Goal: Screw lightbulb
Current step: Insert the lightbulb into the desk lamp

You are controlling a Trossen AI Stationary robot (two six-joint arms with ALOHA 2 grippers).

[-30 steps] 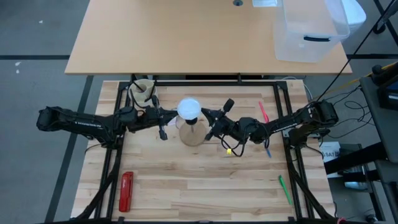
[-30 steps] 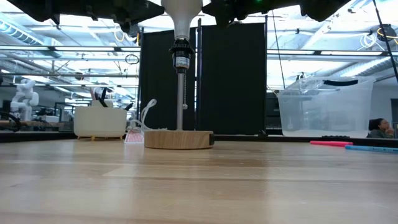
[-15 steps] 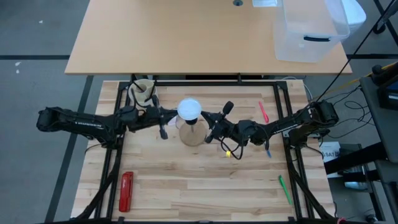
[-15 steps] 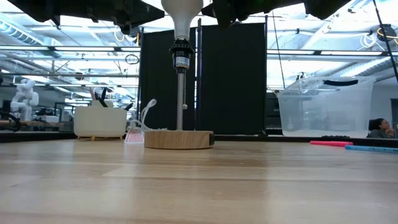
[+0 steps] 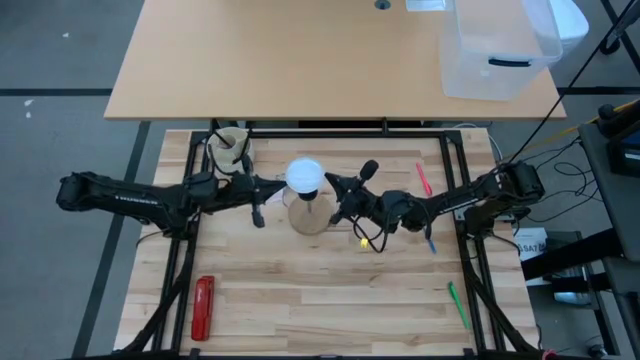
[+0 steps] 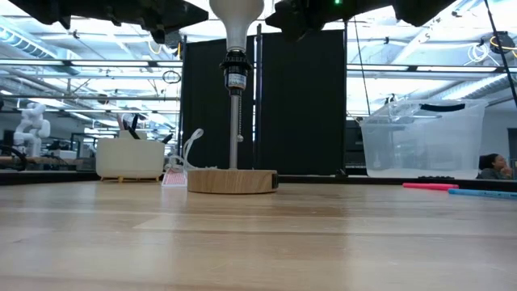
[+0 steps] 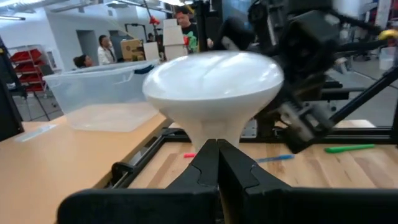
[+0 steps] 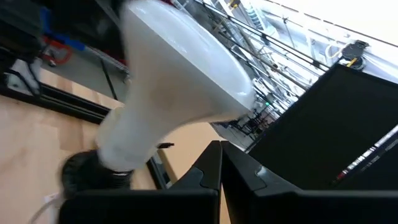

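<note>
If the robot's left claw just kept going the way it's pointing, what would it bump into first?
Most likely the lightbulb: it sits straight ahead of the shut left gripper in the left wrist view, atop the lamp. How near is unclear.

A white lightbulb [image 5: 304, 176] is showing over a pale wooden disc [image 6: 232, 180] on the light striped-plank table [image 5: 320, 300]. A red tool [image 5: 203, 307] is lying near the table's front-left corner; a green pen [image 5: 457, 305] is lying front-right, a pink one [image 5: 423, 180] by the right edge.

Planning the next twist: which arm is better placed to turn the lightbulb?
Probably the right. The right gripper sits closer beside the lightbulb; the left gripper is slightly farther. Both are shut, so either must open first.
</note>
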